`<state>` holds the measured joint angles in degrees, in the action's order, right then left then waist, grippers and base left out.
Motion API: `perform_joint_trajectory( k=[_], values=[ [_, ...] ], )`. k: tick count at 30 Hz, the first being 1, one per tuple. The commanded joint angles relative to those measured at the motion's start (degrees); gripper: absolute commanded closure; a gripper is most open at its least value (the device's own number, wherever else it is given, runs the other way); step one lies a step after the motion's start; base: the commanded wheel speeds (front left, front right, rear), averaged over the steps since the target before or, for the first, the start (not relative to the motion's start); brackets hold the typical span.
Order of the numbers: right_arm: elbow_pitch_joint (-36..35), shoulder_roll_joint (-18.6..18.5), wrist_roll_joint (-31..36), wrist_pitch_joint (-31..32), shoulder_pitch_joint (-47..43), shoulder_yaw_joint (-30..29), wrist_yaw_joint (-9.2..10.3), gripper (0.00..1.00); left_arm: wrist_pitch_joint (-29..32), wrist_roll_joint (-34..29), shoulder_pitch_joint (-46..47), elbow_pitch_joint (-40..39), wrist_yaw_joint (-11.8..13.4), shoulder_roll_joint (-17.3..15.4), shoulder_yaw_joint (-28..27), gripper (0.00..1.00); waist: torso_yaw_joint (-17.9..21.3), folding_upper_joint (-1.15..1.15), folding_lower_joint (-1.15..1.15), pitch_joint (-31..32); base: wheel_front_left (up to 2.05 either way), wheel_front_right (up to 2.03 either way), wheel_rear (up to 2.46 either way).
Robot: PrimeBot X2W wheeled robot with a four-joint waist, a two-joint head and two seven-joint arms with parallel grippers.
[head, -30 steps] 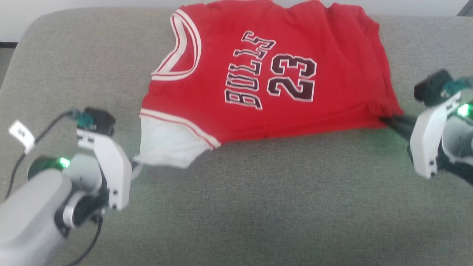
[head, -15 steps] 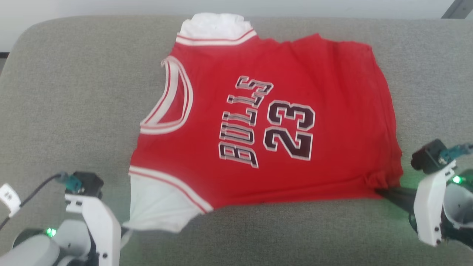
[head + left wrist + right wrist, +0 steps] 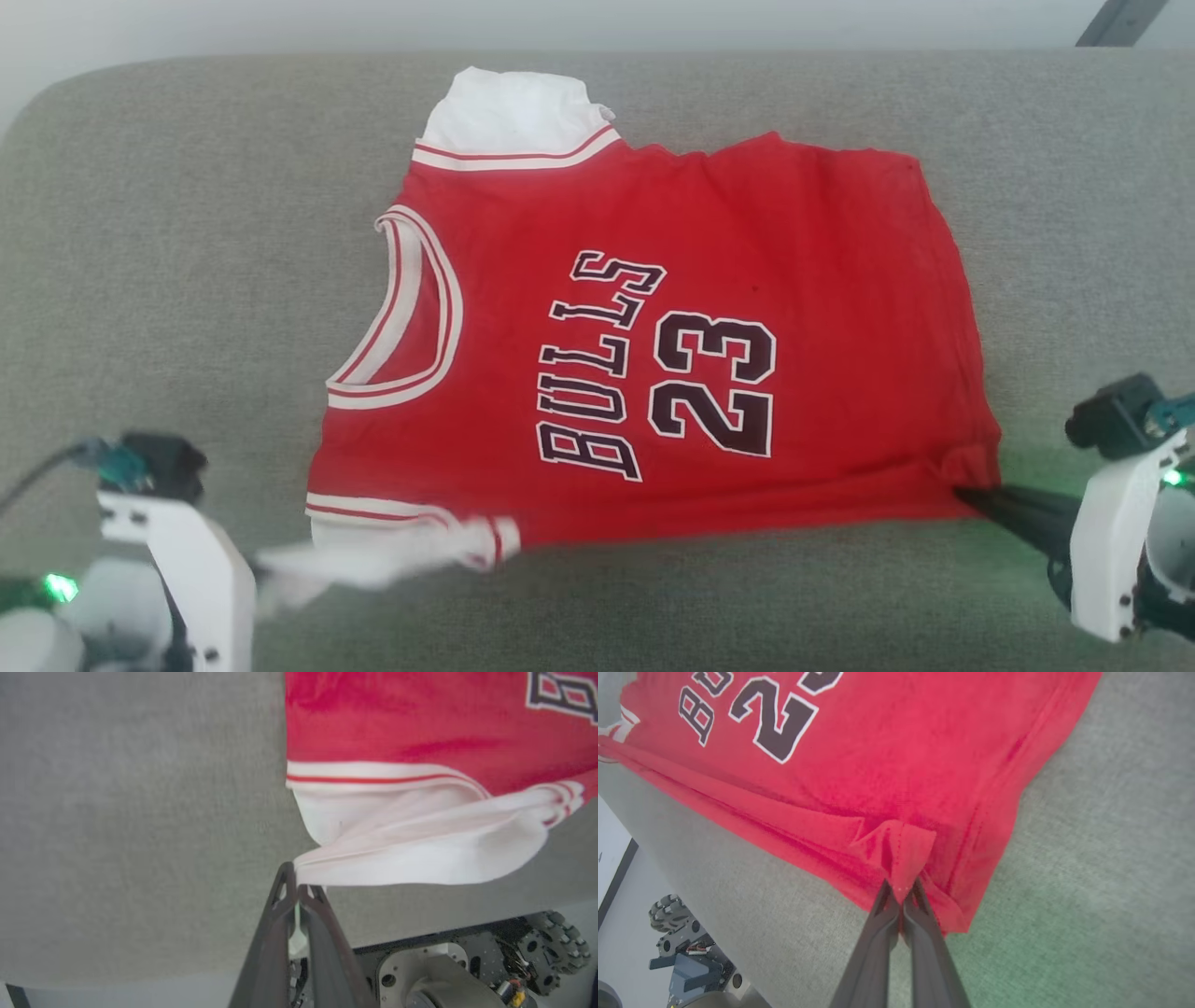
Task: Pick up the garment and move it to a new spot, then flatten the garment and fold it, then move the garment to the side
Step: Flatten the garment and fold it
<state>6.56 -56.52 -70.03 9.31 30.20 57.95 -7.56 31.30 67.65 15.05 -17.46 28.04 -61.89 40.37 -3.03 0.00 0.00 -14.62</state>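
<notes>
The garment, a red jersey, lies spread face-up on the grey cushion, collar toward the robot's left and hem toward its right, between the two grippers. The black lettering reads sideways in the head view. The left gripper is closed on the edge of the near white sleeve, which stretches from the fingertips up to the red body as a taut, flattened fold. The right gripper is closed on the near hem corner, where the cloth bunches into a small peak between the fingers; creases run from this corner along the near edge. The far white sleeve lies flat on the cushion. Compared with half a second ago, the near sleeve has been drawn from a broad hanging flap into a narrow band reaching toward the left gripper. The far sleeve, which then reached the cushion's far edge, now lies inside that edge. Both grips on the cloth are unchanged.
</notes>
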Motion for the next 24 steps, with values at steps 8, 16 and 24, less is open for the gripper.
perform_joint_trajectory(
  k=[8, 16, 24],
  values=[
    [4.8, 4.9, 4.7, 0.3, 2.6, -7.7, 0.15, 1.00, 0.1, -7.5, 12.0, 2.7, -5.5, -1.2, -1.9, 1.00, 1.6, 0.00, 0.00, -1.3, 0.00, 0.00, 0.00],
    [10.2, 11.9, 11.2, 3.1, 9.3, -12.7, 0.14, 1.00, 1.8, -14.0, 28.4, 17.0, -15.9, 7.4, 0.5, 1.00, 2.6, 0.00, 0.00, -4.7, 0.00, 0.00, 0.00],
    [15.8, 18.7, 15.1, 6.5, 14.1, -12.6, 0.12, 1.00, 2.1, -16.0, 37.2, 34.7, -23.8, 17.0, 4.1, 1.00, 3.3, 0.00, 0.00, -7.8, 0.00, 0.00, 0.00]
  ],
)
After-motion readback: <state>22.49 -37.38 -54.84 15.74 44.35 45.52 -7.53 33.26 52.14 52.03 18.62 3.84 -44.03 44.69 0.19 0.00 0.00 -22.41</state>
